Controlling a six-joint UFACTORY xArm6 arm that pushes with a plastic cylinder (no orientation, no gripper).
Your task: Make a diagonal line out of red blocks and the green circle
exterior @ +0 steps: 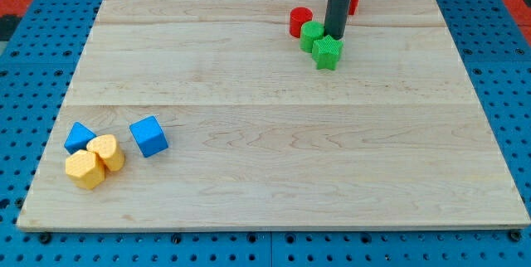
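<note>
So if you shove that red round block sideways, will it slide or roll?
Likely slide: the red round block seems to stand on a flat end. It may spin off my tip, and could nudge the green block beside it.

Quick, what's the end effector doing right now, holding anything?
My tip: a bare rod with no jaws, holding nothing, sitting against the two green blocks, right of the red cylinder.

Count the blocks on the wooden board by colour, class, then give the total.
Red: 2 — red cylinder, red block partly behind the rod
Green: 2 — green circle, green block
Blue: 2 —
Yellow: 2 —
Total: 8
</note>
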